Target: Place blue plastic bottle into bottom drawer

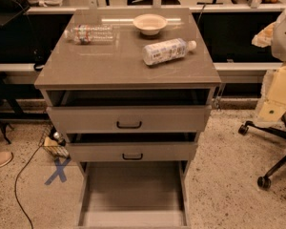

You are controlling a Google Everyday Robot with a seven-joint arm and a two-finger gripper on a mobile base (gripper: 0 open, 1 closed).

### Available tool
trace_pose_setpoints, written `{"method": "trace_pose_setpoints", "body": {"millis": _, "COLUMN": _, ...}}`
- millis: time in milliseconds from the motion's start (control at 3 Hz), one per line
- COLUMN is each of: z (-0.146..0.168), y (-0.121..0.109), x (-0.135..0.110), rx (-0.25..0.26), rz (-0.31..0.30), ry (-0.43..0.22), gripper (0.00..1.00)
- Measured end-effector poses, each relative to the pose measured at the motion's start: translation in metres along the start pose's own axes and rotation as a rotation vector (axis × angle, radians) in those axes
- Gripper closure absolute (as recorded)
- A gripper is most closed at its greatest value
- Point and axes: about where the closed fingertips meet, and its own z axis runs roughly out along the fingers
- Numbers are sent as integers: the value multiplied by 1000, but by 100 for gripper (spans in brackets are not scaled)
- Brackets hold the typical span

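The blue plastic bottle [168,51] lies on its side on the cabinet top [109,68], cap pointing right, near a bowl [149,23]. The bottom drawer [133,194] stands pulled out. The gripper [266,35], seemingly the blurred shape at the right edge, is well apart from the bottle. Whether it is released or clenched I cannot tell.

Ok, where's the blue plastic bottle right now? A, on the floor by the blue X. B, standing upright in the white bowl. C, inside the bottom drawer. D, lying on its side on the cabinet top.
D: the blue plastic bottle lies on its side on the cabinet top, cap pointing right, while the bottom drawer stands pulled open below it. The gripper is at the right edge of the view.
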Motion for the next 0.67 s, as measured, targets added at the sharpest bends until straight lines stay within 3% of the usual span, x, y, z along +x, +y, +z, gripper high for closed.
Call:
{"method": "trace_pose_setpoints", "body": {"millis": 333, "z": 0, "y": 0, "x": 0, "rx": 0, "rz": 0, "ry": 0, "gripper": 0}}
{"method": "trace_pose_setpoints", "body": {"millis": 667, "z": 16, "y": -44, "x": -29, "rx": 40, "rz": -89, "ry": -60, "gripper": 0}}
